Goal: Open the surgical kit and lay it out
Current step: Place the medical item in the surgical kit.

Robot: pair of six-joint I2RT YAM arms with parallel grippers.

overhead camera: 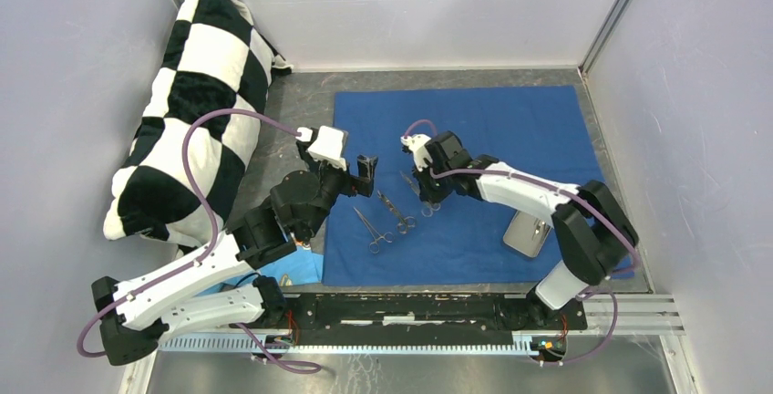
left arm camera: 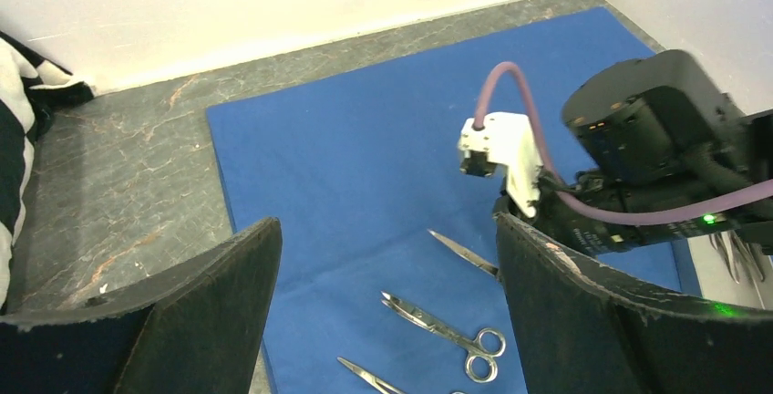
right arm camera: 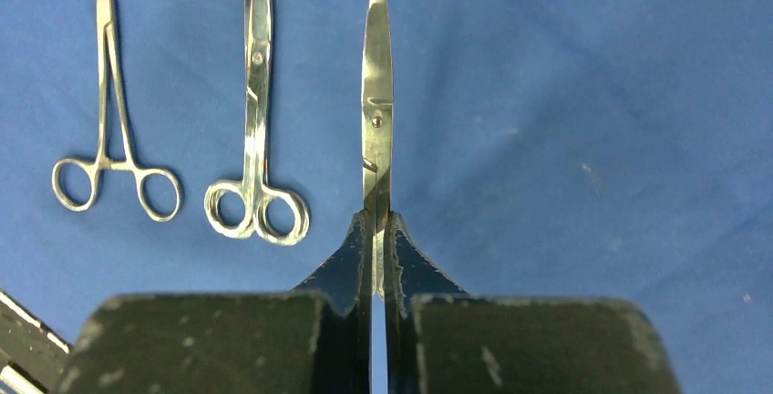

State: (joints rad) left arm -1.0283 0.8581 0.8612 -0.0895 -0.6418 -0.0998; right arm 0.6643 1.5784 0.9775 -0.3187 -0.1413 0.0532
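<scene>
The dark blue cloth (overhead camera: 492,129) lies spread flat on the table. My right gripper (overhead camera: 421,191) is shut on a pair of silver scissors (right arm camera: 376,111), gripped on the shanks behind the pivot, blades pointing away, low over the cloth. To its left lie a second pair of scissors (right arm camera: 256,139) and ring-handled forceps (right arm camera: 111,129) side by side on the cloth (right arm camera: 583,93). My left gripper (overhead camera: 366,173) is open and empty, hovering over the cloth's left part; the lying scissors (left arm camera: 447,326) and the held blade (left arm camera: 465,255) show between its fingers (left arm camera: 210,303). A small steel tray (overhead camera: 529,233) sits at the right front.
The black-and-white checkered pillow (overhead camera: 191,111) leans in the back left corner. A light blue cloth scrap (overhead camera: 301,271) lies by the left arm's base. The arms' mounting rail (overhead camera: 410,307) runs along the near edge. Walls close in the left, back and right.
</scene>
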